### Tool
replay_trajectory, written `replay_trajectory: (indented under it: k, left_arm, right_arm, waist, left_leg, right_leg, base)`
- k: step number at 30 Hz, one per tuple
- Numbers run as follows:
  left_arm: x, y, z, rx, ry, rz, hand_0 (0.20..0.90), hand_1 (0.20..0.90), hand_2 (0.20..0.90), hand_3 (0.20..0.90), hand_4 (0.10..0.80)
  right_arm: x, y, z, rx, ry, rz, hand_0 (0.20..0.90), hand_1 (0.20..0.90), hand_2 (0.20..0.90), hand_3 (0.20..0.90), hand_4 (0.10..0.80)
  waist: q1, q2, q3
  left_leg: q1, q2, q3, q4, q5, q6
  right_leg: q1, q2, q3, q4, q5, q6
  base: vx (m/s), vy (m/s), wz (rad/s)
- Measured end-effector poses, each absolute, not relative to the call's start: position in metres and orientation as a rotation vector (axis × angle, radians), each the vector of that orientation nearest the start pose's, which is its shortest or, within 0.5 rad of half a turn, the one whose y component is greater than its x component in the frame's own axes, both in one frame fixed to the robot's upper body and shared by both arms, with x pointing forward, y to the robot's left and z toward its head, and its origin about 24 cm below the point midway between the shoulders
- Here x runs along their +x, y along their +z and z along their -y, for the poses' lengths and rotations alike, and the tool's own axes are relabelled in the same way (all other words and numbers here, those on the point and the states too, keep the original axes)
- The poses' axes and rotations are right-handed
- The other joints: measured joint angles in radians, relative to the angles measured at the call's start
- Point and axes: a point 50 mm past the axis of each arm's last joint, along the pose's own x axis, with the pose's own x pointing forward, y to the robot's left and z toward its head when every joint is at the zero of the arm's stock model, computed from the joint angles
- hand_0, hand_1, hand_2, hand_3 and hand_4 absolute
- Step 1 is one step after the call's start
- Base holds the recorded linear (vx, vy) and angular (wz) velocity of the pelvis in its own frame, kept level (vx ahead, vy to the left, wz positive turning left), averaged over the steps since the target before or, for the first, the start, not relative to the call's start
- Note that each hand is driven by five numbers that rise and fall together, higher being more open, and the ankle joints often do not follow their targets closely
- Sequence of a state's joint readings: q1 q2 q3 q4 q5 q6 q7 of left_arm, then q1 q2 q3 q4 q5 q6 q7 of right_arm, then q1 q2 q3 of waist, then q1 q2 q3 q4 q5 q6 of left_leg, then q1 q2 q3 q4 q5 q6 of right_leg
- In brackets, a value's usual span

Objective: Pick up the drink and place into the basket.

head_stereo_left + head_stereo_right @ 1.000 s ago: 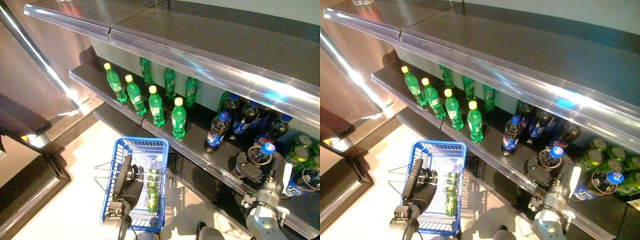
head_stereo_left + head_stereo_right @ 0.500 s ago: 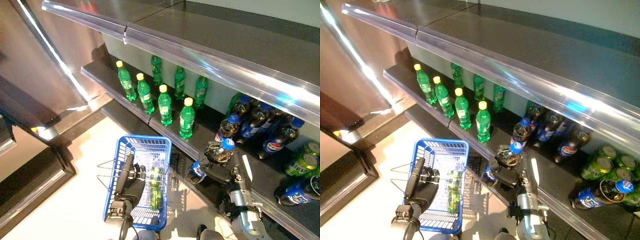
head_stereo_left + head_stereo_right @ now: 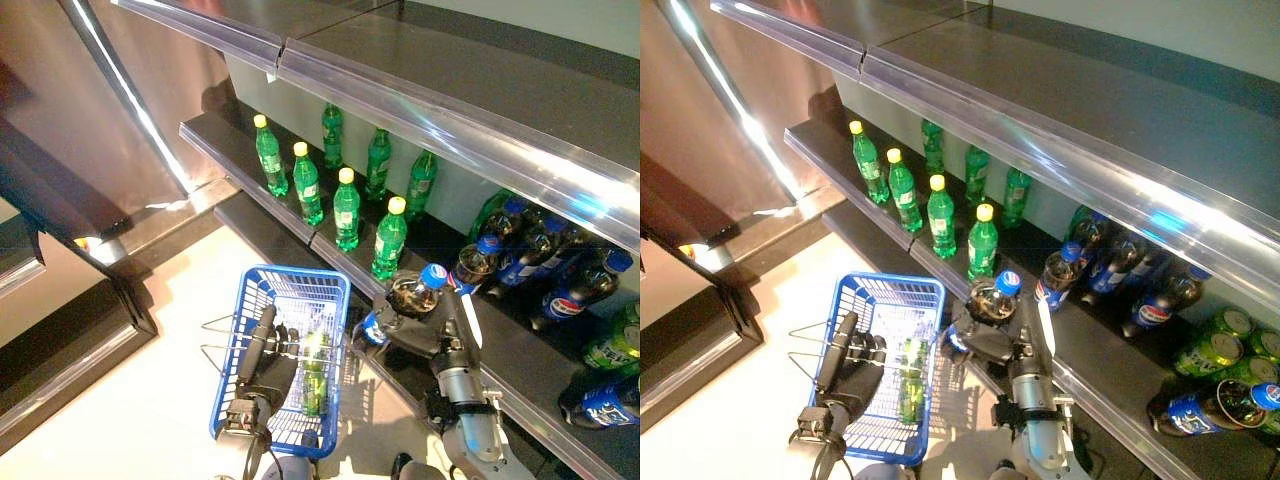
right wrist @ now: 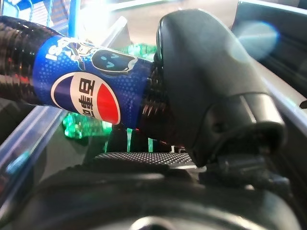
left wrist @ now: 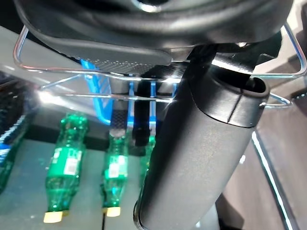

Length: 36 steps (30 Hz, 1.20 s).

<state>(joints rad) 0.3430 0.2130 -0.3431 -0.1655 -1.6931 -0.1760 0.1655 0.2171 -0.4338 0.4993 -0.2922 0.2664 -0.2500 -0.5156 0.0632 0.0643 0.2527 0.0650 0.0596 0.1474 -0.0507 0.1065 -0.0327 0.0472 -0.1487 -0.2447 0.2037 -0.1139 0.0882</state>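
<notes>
The cola bottle (image 3: 980, 305), dark with a blue label and blue cap, lies tilted in the right hand (image 3: 1002, 345), whose fingers are clenched round its body; the right wrist view shows the thumb pressed just above the label. A second ago that hand was far to the right among the other cola bottles (image 3: 560, 290) on the shelf (image 3: 520, 345); now the bottle has been carried left, off the shelf edge, and hangs just beside the right rim of the basket (image 3: 240, 345). My guess is only a short move left and a lowering remain before letting go.

The basket is blue plastic mesh with thin wire handles, and a green bottle (image 3: 315, 375) already lies inside it. The left hand (image 3: 262, 375) is curled round the basket's wire handles, holding it off the pale floor. Further back, green bottles with yellow caps (image 3: 345, 208) stand upright in a row on the dark, glossy shelf, and green cans (image 3: 1210, 350) sit at the far right
</notes>
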Motion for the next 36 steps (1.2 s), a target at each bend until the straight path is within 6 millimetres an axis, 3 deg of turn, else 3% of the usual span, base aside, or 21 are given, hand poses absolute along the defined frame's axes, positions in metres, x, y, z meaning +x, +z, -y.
replay_trajectory:
  k: [14,20,27,32,36]
  left_arm:
    - [0.173,-0.004,-0.11,-1.486,0.098,-0.467,0.3,0.3,0.3,0.2,0.1]
    - [0.174,-0.004,-0.094,-1.449,0.012,-0.53,0.3,0.3,0.3,0.2,0.1]
    - [0.174,-0.005,-0.091,-1.44,0.003,-0.541,0.3,0.3,0.3,0.2,0.1]
    - [0.173,-0.009,-0.088,-1.43,0.01,-0.553,0.3,0.3,0.3,0.2,0.1]
    - [0.175,-0.011,-0.082,-1.421,0.008,-0.56,0.3,0.3,0.3,0.2,0.1]
  right_arm:
    - [0.21,0.059,0.12,0.049,-0.069,0.172,0.3,0.3,0.3,0.2,0.1]
    - [0.216,0.064,0.113,0.021,-0.046,0.213,0.3,0.3,0.3,0.2,0.1]
    - [0.226,0.066,0.112,0.005,-0.059,0.228,0.3,0.3,0.3,0.2,0.1]
    - [0.229,0.051,0.106,0.01,-0.075,0.164,0.3,0.3,0.3,0.2,0.1]
    - [0.226,0.024,0.101,-0.045,-0.043,0.063,0.3,0.3,0.3,0.2,0.1]
  waist:
    - [0.022,0.003,0.002]
    - [0.044,0.021,0.012]
    - [0.046,0.021,0.012]
    - [0.051,0.02,0.012]
    - [0.051,0.02,0.012]
  left_leg:
    - [-0.016,-0.015,-0.033,0.016,0.001,0.005]
    - [-0.016,-0.015,-0.05,0.022,0.001,0.005]
    - [-0.012,-0.02,-0.059,0.031,0.001,0.006]
    - [0.004,-0.021,-0.075,0.037,0.001,0.005]
    - [0.005,-0.026,-0.078,0.045,-0.006,0.005]
  right_leg:
    - [0.007,-0.016,-0.035,0.001,-0.002,0.005]
    - [0.024,-0.017,-0.05,0.003,-0.003,0.005]
    - [0.038,-0.019,-0.06,0.002,-0.003,0.005]
    - [0.066,-0.02,-0.078,0.005,-0.007,0.006]
    - [0.068,-0.029,-0.08,0.022,-0.015,0.013]
  base:
    - [0.021,0.015,0.08]
    - [0.041,0.0,0.08]
    - [0.071,0.006,0.05]
    - [0.071,0.024,0.09]
    - [0.059,0.04,0.03]
